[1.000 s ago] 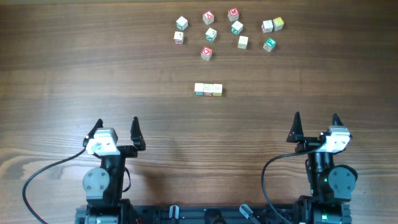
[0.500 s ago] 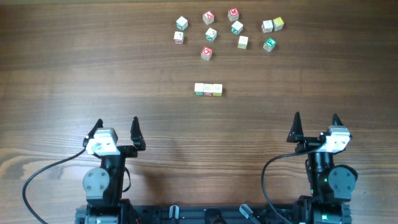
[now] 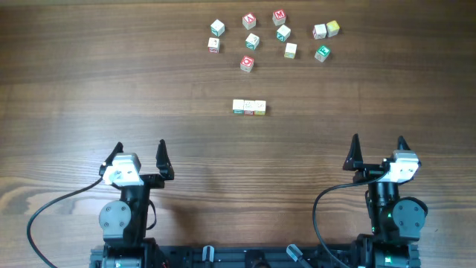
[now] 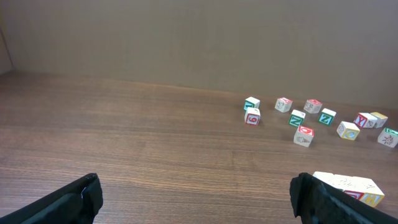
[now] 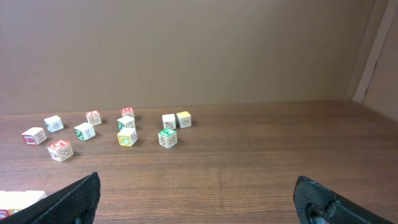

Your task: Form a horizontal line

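Three tiny whitish letter cubes touch edge to edge in a horizontal line [image 3: 249, 107] at mid-table. The same horizontal line [image 4: 348, 186] shows low right in the left wrist view, partly behind a finger, and its end [image 5: 18, 200] peeks in at the right wrist view's lower left. My left gripper [image 3: 139, 156] rests open near the front left, well short of the row. Open too is my right gripper [image 3: 378, 150] at the front right, with nothing between its fingers.
Several loose letter cubes [image 3: 271, 37] lie scattered at the far side of the wooden table [image 3: 89, 89], also seen as a cluster [image 4: 311, 115] and a cluster [image 5: 118, 127] in the wrist views. A tan wall stands behind them.
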{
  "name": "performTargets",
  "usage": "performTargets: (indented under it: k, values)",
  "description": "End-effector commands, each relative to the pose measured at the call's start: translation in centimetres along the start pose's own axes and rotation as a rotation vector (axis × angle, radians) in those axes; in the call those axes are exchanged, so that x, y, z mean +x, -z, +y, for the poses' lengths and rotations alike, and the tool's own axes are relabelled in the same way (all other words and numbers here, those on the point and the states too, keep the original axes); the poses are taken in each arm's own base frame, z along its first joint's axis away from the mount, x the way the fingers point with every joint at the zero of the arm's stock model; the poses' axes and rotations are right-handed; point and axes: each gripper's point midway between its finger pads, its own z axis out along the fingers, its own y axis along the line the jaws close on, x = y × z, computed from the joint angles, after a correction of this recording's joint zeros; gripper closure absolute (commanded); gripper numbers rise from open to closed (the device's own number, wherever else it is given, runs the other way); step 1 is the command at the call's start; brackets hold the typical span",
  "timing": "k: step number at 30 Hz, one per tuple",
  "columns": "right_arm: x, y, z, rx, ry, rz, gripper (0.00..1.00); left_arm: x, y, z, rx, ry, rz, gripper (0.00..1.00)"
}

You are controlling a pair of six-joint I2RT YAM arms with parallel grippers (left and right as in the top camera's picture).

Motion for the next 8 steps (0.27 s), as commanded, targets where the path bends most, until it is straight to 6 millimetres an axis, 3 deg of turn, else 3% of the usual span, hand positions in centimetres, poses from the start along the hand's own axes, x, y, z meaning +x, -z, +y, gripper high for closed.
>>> performTargets:
  k: [1,8]
  values:
    - [-0.29,0.07,0.16,-0.011,0.015,-0.014,0.0,0.2,0.0,-0.2,0.014,-0.019,0.002,0.0]
    - [-0.29,0.07,0.16,-0.01,0.015,-0.014,0.0,0.2,0.0,-0.2,0.014,-0.019,0.002,0.0]
